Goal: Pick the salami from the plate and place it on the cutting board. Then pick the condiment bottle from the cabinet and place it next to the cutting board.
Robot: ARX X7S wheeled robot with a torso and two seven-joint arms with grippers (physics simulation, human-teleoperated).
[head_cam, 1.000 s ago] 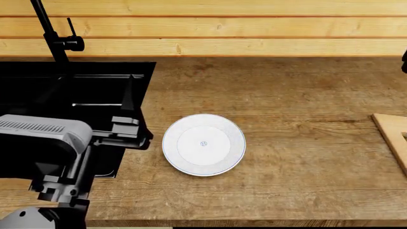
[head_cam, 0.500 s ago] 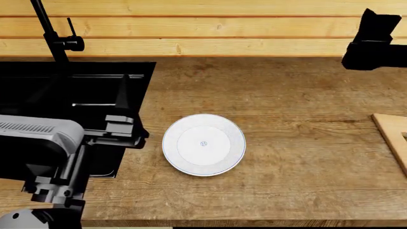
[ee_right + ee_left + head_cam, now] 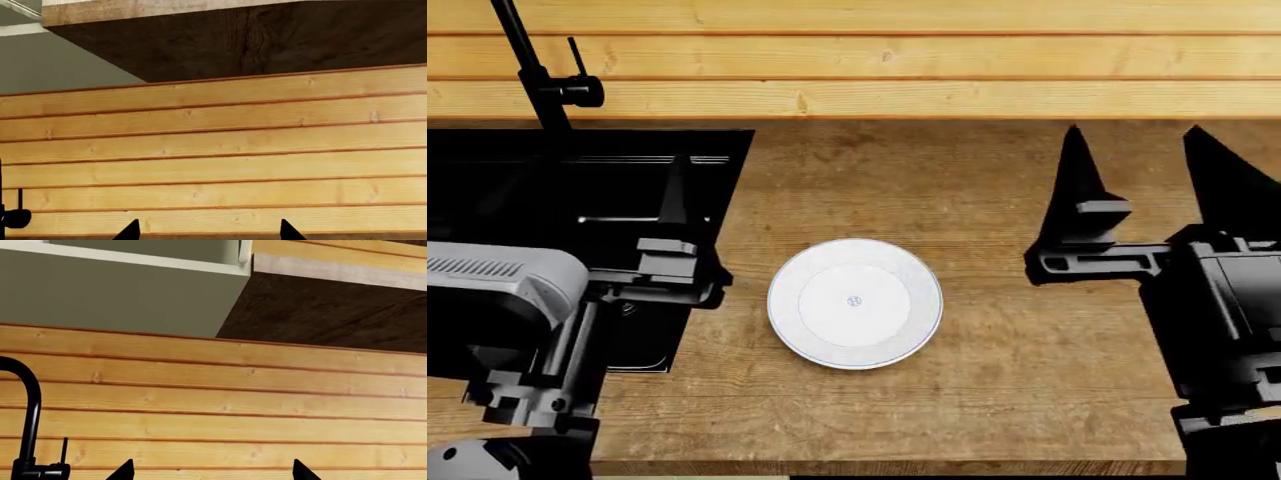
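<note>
The white plate (image 3: 854, 303) lies bare on the brown wooden counter (image 3: 961, 190), only a tiny mark at its centre. No salami, cutting board or condiment bottle shows in any view. My right gripper (image 3: 1136, 165) hangs to the right of the plate, fingers spread wide and pointing at the plank wall, open with nothing between them. My left gripper (image 3: 212, 472) is over the sink at the plate's left, also open and empty. Both wrist views face the wall, and the right gripper (image 3: 208, 231) shows only two fingertips there.
A black sink (image 3: 587, 190) with a black faucet (image 3: 541, 80) fills the counter's left. A grey-green cabinet (image 3: 120, 295) and a dark wooden underside (image 3: 267, 35) hang above the plank wall (image 3: 894, 60). My right arm (image 3: 1221, 320) covers the counter's right side.
My right arm has swung in from the upper right and come down beside the plate, hiding the board edge seen earlier. The left arm drifted slightly left. The plate has not moved.
</note>
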